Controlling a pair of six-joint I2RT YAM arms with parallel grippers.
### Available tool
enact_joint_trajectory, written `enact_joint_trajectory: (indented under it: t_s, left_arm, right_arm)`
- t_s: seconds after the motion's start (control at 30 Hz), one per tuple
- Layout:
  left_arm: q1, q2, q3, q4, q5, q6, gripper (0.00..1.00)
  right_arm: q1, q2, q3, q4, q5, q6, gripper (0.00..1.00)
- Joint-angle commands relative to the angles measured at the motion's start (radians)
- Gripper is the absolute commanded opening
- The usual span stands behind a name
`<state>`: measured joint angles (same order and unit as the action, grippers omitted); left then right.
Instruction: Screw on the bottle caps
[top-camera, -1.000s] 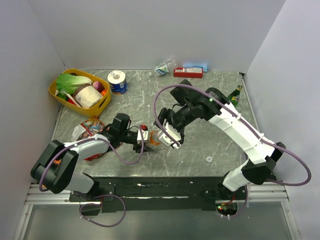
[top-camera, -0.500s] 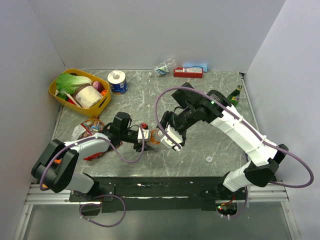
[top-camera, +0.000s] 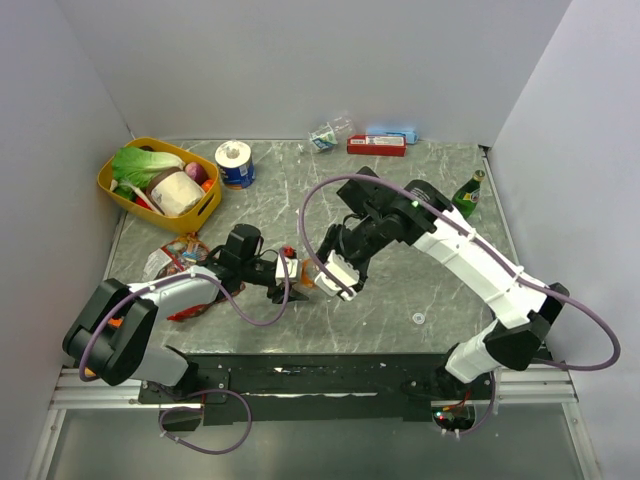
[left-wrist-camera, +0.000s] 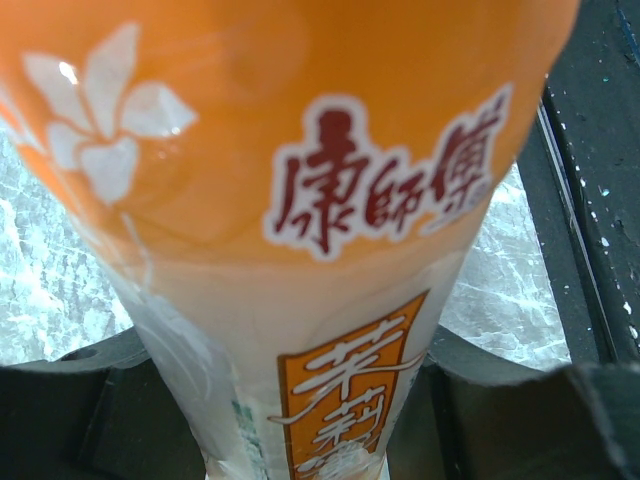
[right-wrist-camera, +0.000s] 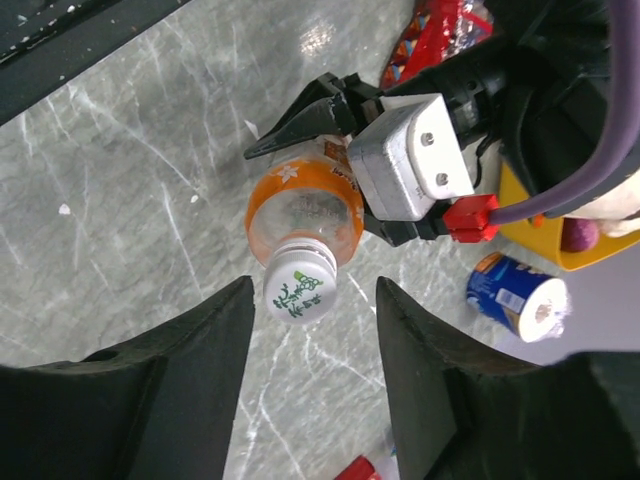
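Orange bottle (right-wrist-camera: 305, 215) stands near the middle of the table (top-camera: 420, 270), clamped around its body by the left gripper (left-wrist-camera: 320, 430). Both dark fingers press the label sides in the left wrist view. White printed cap (right-wrist-camera: 298, 283) sits on the bottle neck. Cannot tell how far it is threaded on.

Right gripper (right-wrist-camera: 313, 290) hangs directly over the bottle top, fingers spread wide with the cap between them. Marble shows on both sides of the cap, so there is no contact. The cap lies closer to the finger on the picture's left.

Water bottle (top-camera: 330, 133) lies on its side at the far edge of the table, well apart from both arms. Small white ring (top-camera: 419, 318) lies on the table near the front, right of the grippers.

Top view: the right gripper covers the bottle top, so the cap is hidden there and only a sliver of orange shows. Left wrist view: the label fills the frame, with the cap and base cut off. Right wrist view: the far left finger is mostly hidden behind the bottle.
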<state>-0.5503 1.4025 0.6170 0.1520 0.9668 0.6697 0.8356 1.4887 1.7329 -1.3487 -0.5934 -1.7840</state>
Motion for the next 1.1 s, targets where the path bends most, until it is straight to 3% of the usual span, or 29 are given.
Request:
enact_joint_trajectory:
  t_s: [0.0, 0.6, 0.73, 1.07]
  left_arm:
    - [-0.005, -0.017, 0.032, 0.031, 0.032, 0.022, 0.01]
    - [-0.005, -0.030, 0.007, 0.115, 0.016, -0.036, 0.01]
    - [-0.005, -0.059, -0.051, 0.248, -0.011, -0.107, 0.01]
    - [-0.005, -0.062, -0.060, 0.377, -0.054, -0.219, 0.01]
  right_arm:
    - [0.008, 0.019, -0.001, -0.224, 0.010, 0.046, 0.57]
    - [-0.015, 0.058, 0.013, -0.221, -0.009, 0.172, 0.34]
    - [-0.056, 0.085, 0.051, -0.216, -0.054, 0.244, 0.32]
    - [-0.105, 0.094, 0.063, -0.159, -0.146, 0.354, 0.30]
